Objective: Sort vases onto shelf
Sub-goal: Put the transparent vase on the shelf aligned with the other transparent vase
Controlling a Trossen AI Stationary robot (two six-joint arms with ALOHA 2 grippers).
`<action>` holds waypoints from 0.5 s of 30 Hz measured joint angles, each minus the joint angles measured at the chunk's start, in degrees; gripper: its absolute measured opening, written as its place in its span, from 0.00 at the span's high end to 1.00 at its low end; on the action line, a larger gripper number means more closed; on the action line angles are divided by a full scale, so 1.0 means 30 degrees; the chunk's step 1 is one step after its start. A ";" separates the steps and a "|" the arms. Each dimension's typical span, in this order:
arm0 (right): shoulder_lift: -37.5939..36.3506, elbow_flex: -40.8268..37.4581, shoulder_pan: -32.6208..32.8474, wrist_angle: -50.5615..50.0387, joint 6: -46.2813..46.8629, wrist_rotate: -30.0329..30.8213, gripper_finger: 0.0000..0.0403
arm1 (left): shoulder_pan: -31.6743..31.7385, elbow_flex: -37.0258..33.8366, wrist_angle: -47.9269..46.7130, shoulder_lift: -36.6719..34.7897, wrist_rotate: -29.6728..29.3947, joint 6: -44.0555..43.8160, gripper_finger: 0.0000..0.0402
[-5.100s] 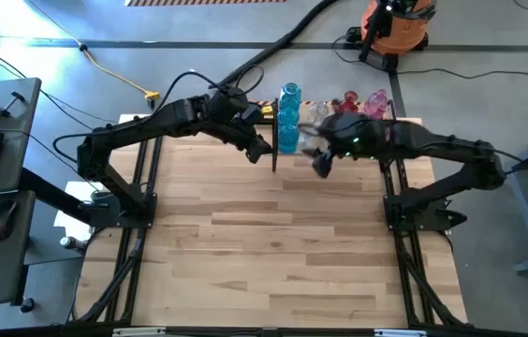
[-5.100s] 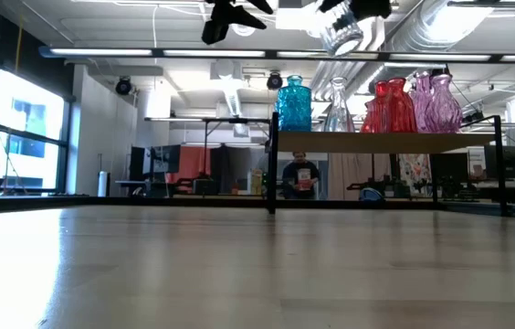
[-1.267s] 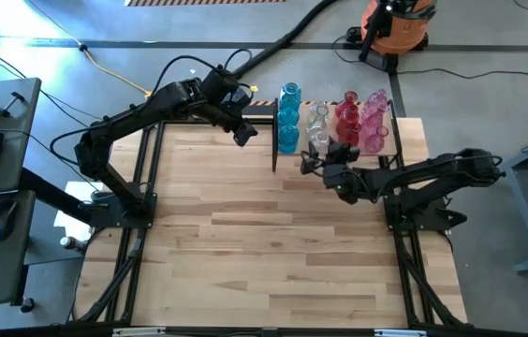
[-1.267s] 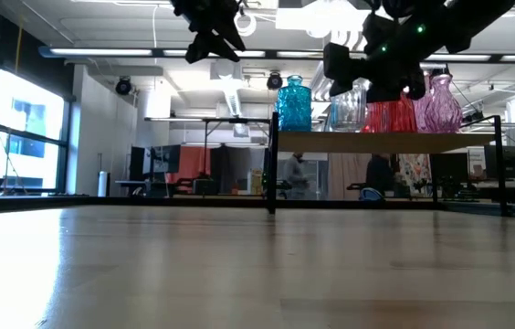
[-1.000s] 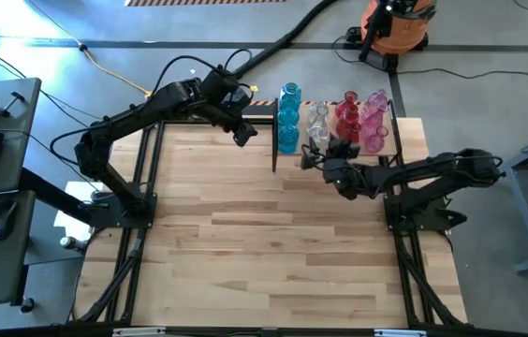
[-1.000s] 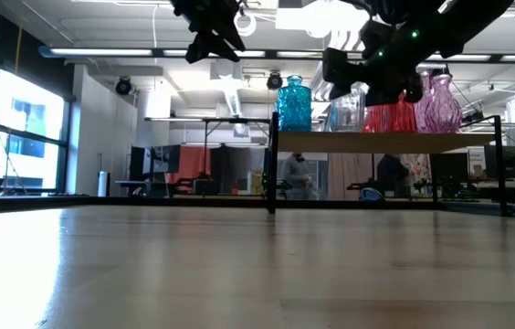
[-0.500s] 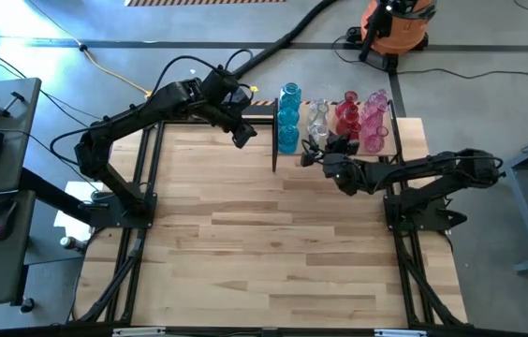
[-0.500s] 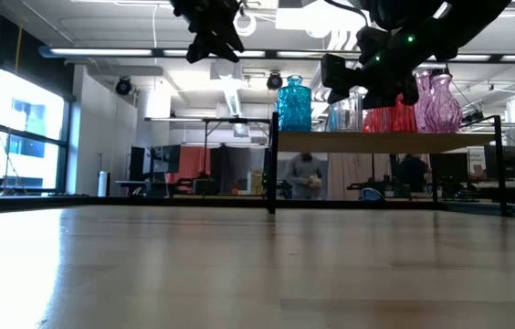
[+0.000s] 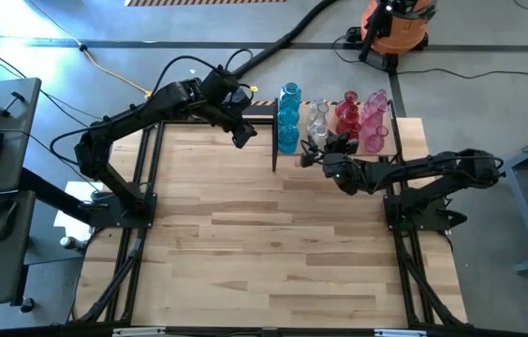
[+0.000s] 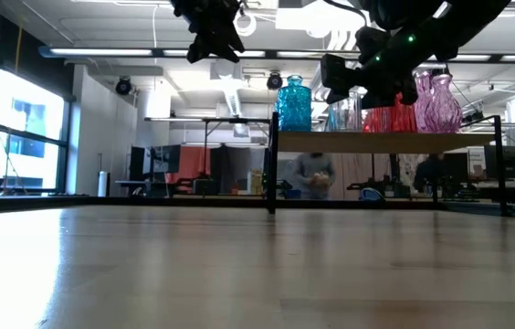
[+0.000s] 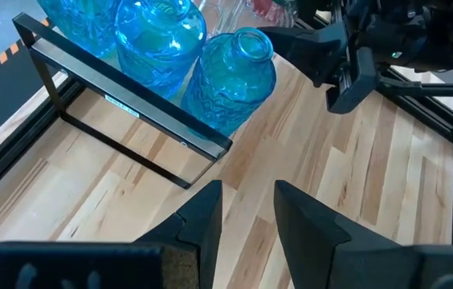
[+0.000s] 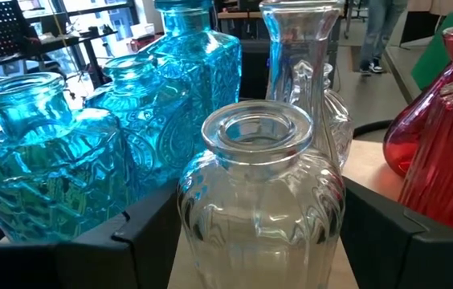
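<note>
Right gripper (image 9: pixel 313 153) has been brought far to the shelf (image 9: pixel 404 148) front; jaws straddle a clear vase (image 12: pixel 260 205) standing between blue and red vases. Placement judged nearly done. Left gripper (image 9: pixel 242 139) is parked left, fingers apart, empty.

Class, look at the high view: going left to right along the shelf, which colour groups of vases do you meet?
Blue vases → clear vases → red vases → pink vases, all standing on the shelf.
</note>
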 joint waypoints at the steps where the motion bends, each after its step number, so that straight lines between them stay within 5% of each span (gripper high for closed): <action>1: 0.0000 0.0000 0.0000 -0.0030 -0.0001 0.0000 0.36 | -0.0006 0.0000 0.0000 0.0000 0.0000 0.0001 0.74; 15: -0.0022 0.0024 0.0000 -0.0643 0.0136 0.0054 0.36 | 0.0001 0.0000 0.0000 0.0000 -0.0015 0.0001 0.74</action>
